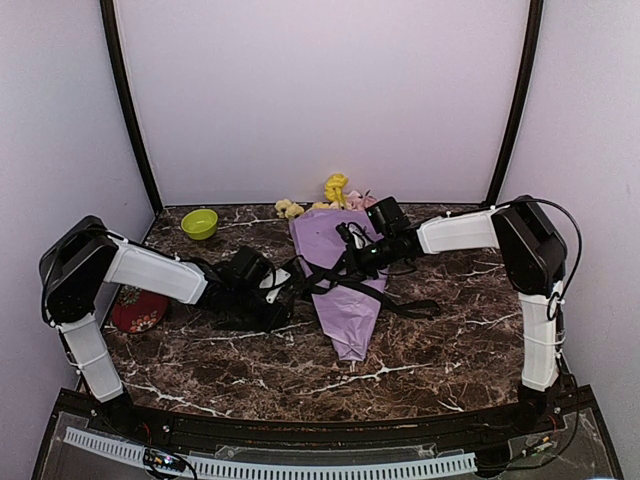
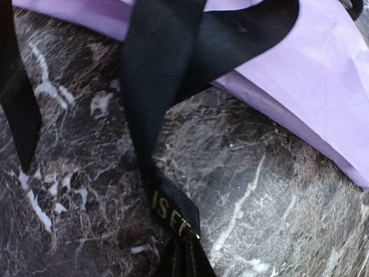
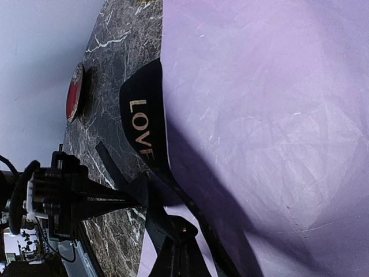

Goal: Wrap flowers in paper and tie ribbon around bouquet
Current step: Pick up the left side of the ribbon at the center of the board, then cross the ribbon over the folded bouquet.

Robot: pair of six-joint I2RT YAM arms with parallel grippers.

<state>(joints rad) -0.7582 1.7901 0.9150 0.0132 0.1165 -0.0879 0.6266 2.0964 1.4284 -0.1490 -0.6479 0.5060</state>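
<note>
One crinkled paper cone (image 1: 348, 300), flat black ribbon (image 2: 155, 86)

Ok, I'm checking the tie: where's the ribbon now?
Top view: the ribbon crosses the middle of the bouquet at table centre, one end in the left gripper just left of it.

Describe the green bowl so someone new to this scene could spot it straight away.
Start at the dark marble table and go to its far left corner. The green bowl sits there, small, round and lime-coloured, unlike the flatter red floral dish nearer the front.
</note>
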